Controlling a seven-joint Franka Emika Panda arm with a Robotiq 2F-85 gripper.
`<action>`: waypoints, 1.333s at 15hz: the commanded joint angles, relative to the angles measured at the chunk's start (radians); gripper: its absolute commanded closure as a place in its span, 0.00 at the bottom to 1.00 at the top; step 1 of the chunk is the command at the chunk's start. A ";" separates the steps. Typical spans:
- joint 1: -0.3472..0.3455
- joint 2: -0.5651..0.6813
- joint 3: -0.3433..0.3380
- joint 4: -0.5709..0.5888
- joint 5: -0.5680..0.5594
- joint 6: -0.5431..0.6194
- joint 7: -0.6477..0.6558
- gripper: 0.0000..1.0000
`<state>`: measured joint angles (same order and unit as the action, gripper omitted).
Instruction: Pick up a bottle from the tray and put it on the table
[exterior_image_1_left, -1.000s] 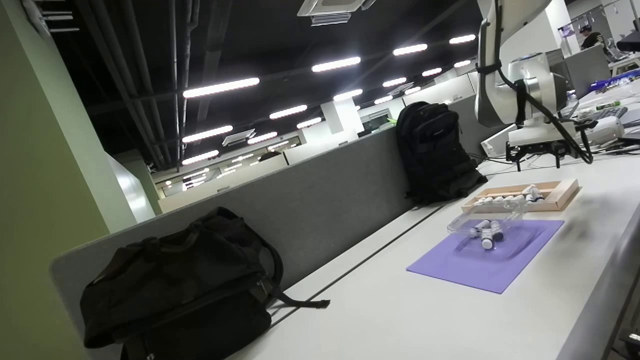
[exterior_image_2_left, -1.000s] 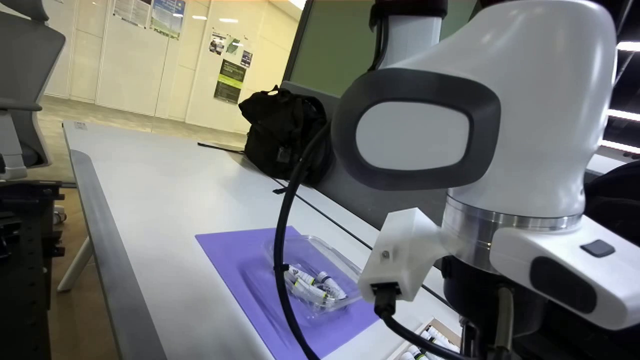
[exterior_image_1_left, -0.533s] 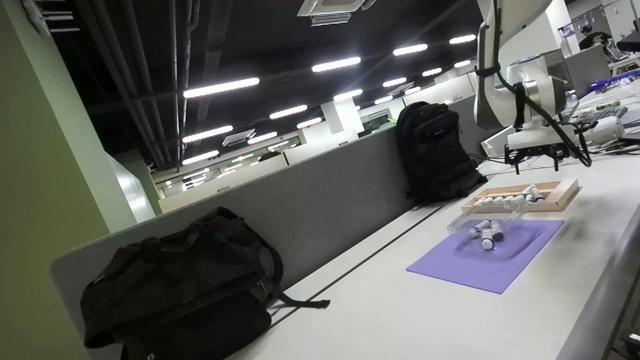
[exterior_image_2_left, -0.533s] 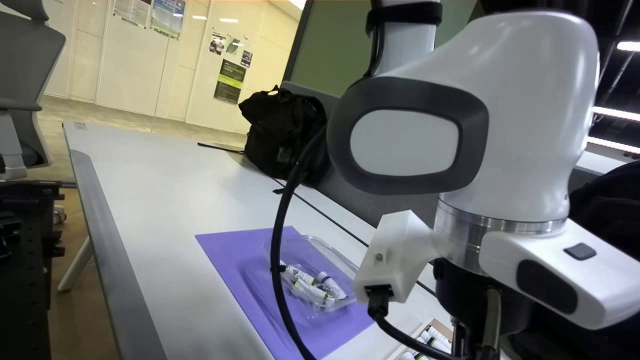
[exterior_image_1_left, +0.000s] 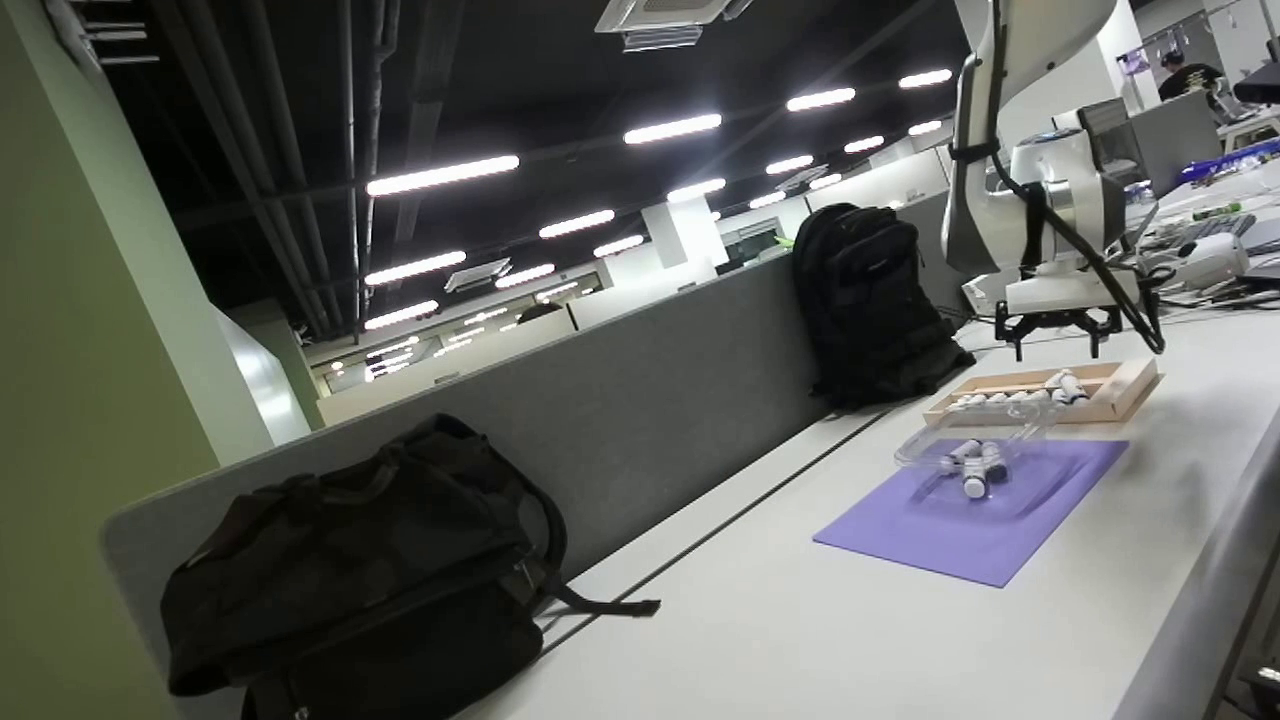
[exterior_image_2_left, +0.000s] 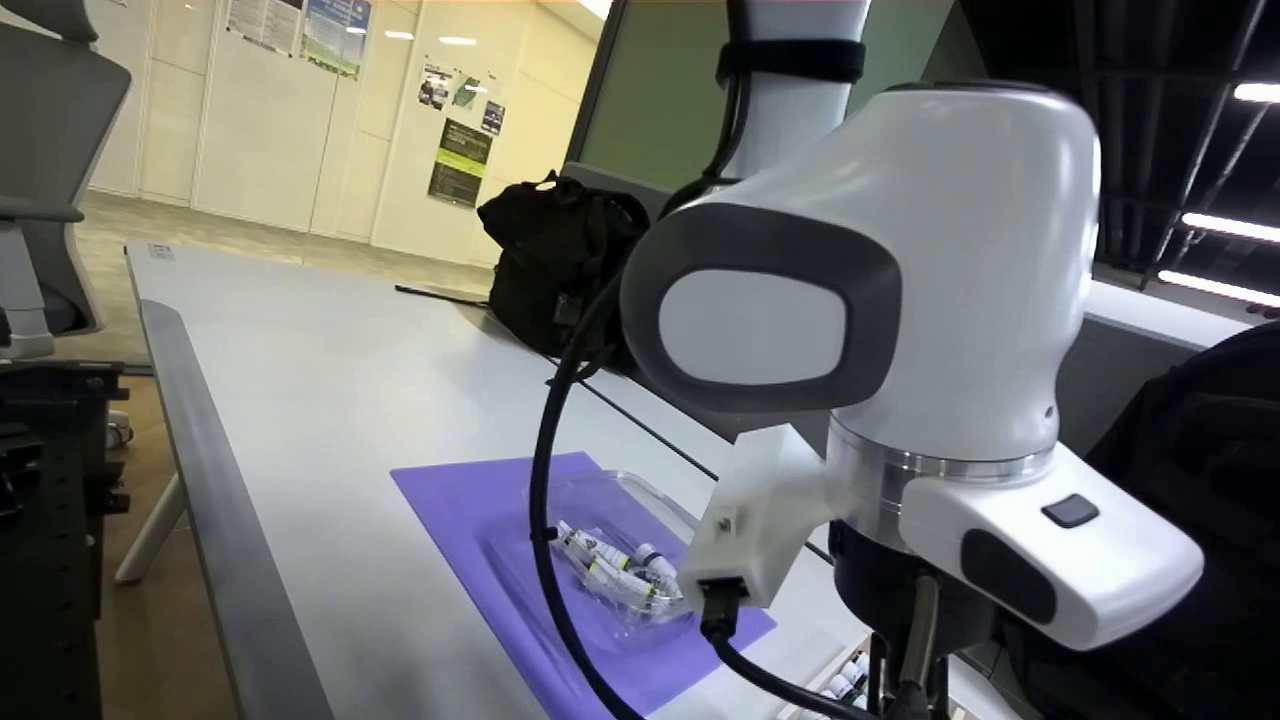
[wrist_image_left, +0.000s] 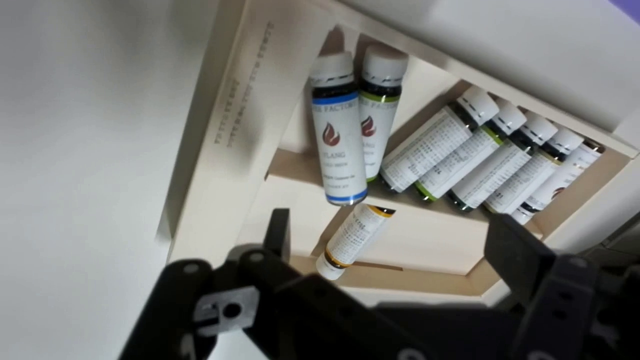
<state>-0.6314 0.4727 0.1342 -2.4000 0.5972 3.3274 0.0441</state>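
Now, blue-banded bottle (wrist_image_left: 340, 145): lying label-up in the tray (wrist_image_left: 215, 165), its base reaching past the divider (wrist_image_left: 295, 165); it seems to ride higher than its mates, so I judge it the easiest pick, though any bottle here would do.

Green-banded bottle (wrist_image_left: 378, 110): right up against it, whether partly under or just beside I can't tell; a sloppy grasp could roll both.

Slanted row of bottles (wrist_image_left: 430, 145): side by side in the same compartment, with an orange-banded bottle (wrist_image_left: 355, 235) on the other side of the divider.

Gripper (wrist_image_left: 390, 230): fingers (wrist_image_left: 278, 235) spread wide, nothing held, hanging over the tray; in the wrist view the blue-banded bottle lies beyond their tips, nearer one of them, so I think I need to slide across before dropping.

Arm (exterior_image_1_left: 1080, 190): lower than a second ago in both exterior views, and in an exterior view the gripper has shifted toward the tray's middle; the finger spread and the bottles look unchanged. To me that means I'm on the approach, picking and placing both to come.

Clear plastic box (exterior_image_1_left: 985, 425): on the purple mat (exterior_image_1_left: 930, 540) beside the tray, holding more bottles; I'd leave those alone.

Table (exterior_image_1_left: 800, 630): the white top under tray and mat, where the bottle should end up; I'd favour the stretch past the mat.

Black backpack (exterior_image_1_left: 870, 310): near the tray, by the grey partition (exterior_image_1_left: 680, 400); I'd keep the arm off it.
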 joint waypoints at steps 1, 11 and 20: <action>-0.084 0.045 0.066 0.018 -0.038 0.035 -0.012 0.00; -0.292 0.153 0.229 0.028 -0.158 0.144 0.007 0.49; -0.254 0.136 0.116 0.023 -0.405 0.090 0.240 0.93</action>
<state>-0.9007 0.6182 0.2798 -2.3863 0.2229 3.4522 0.2168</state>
